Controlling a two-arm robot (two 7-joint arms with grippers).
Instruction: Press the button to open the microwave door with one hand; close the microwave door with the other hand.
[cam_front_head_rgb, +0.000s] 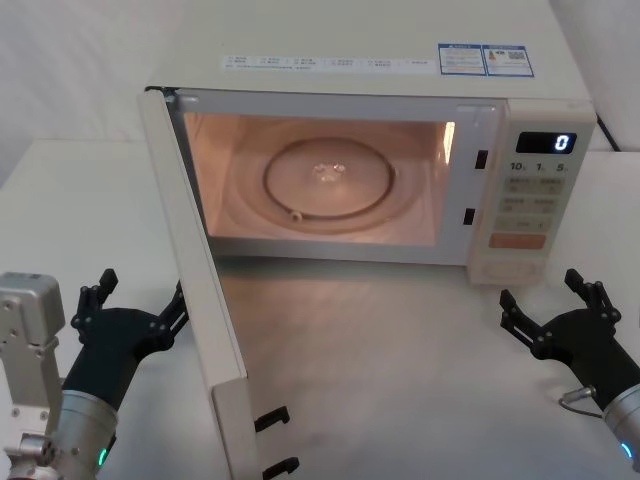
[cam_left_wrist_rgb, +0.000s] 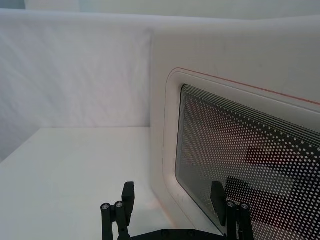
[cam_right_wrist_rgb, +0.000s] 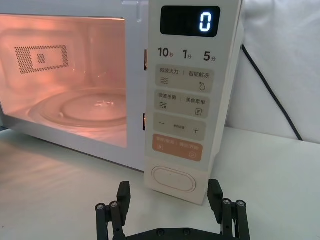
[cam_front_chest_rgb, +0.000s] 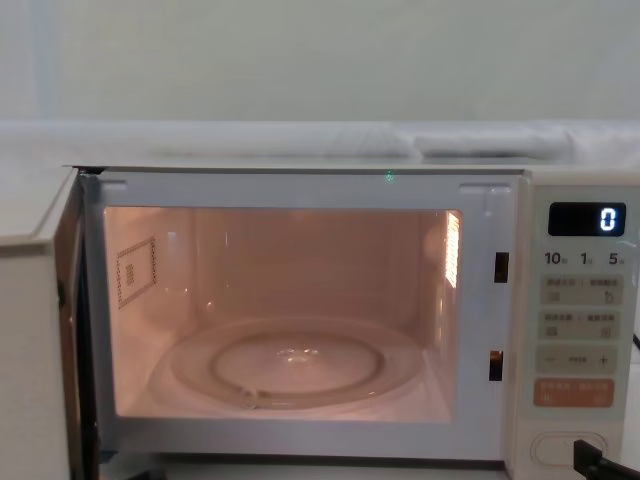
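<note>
While the microwave door (cam_front_head_rgb: 195, 290) stands swung wide open at the left of the head view, the lit cavity shows its glass turntable (cam_front_head_rgb: 327, 180). At the bottom of the control panel (cam_right_wrist_rgb: 182, 90), the button (cam_right_wrist_rgb: 174, 179) sits untouched. Left gripper (cam_front_head_rgb: 135, 312), lower left, and right gripper (cam_front_head_rgb: 556, 300), lower right, both spread open, empty, above the surface (cam_front_head_rgb: 400, 370).
</note>
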